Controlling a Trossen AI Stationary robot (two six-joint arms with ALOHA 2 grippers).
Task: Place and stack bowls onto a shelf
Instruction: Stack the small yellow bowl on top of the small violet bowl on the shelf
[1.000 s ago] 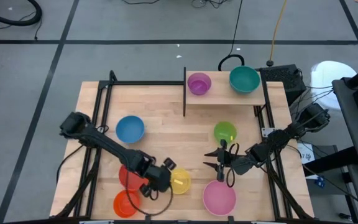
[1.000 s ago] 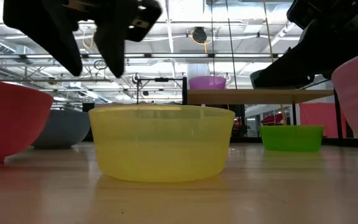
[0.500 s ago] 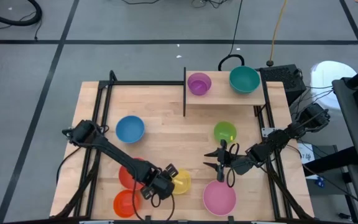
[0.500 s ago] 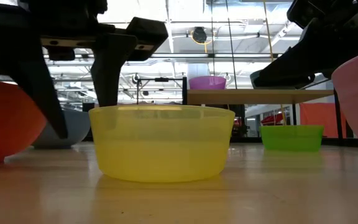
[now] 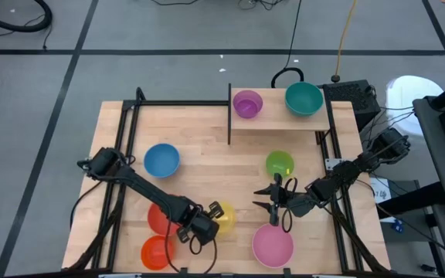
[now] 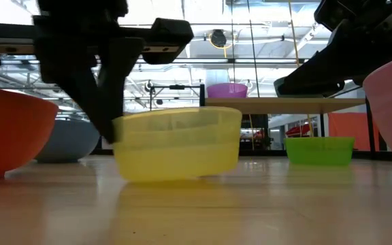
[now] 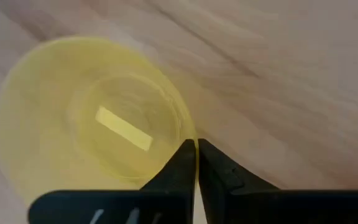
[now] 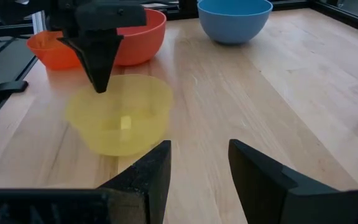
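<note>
With the purple bowl (image 5: 247, 103) and teal bowl (image 5: 304, 99) on the shelf (image 5: 276, 120) at upper centre, we judge six remain, our left gripper (image 5: 204, 224) pinching the tilted yellow bowl's (image 5: 224, 221) rim at lower centre, our right gripper (image 5: 275, 196) spread, waiting beside it.

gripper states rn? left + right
Left end effector: shut on the yellow bowl, pinching its rim; bowl is tilted.
Right end effector: open, holding nothing, between the pink bowl and lime green bowl.
</note>
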